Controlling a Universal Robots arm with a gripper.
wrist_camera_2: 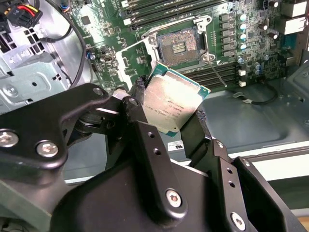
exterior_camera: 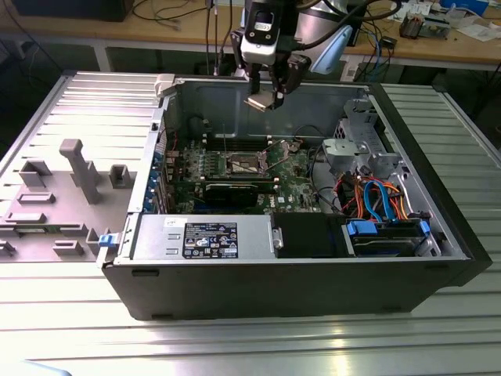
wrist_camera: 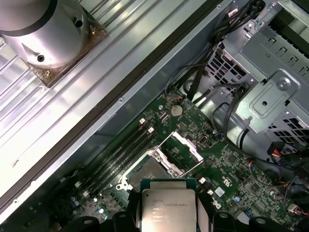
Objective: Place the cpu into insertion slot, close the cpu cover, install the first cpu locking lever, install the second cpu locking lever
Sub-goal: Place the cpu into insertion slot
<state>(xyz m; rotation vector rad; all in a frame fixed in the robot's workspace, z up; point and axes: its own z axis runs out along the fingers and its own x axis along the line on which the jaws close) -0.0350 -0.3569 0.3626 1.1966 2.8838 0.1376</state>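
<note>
My gripper [exterior_camera: 267, 95] hangs above the open computer case and is shut on the cpu [exterior_camera: 264, 102], a flat silver-grey square chip. In both wrist views the cpu [wrist_camera_2: 173, 104] [wrist_camera: 169, 208] sits clamped by its edges between the black fingers [wrist_camera_2: 200, 123]. It is held well above the motherboard, apart from it. Below it the insertion slot [exterior_camera: 242, 163] [wrist_camera_2: 178, 46] [wrist_camera: 145, 173] lies bare, its dark centre showing. The cpu cover [wrist_camera: 182, 151] [exterior_camera: 279, 148] stands swung up beside the slot. A thin locking lever [wrist_camera_2: 218, 73] stands up, sticking out from the slot's edge.
A black graphics card [exterior_camera: 231, 193] lies in front of the slot, and the long memory slots [wrist_camera: 120, 154] run behind it. A labelled power supply [exterior_camera: 219, 239] fills the case front. The drive cage [exterior_camera: 356, 149] and bundled cables [exterior_camera: 376, 196] are at the exterior view's right. Grey fixtures [exterior_camera: 82, 168] stand on the table at its left.
</note>
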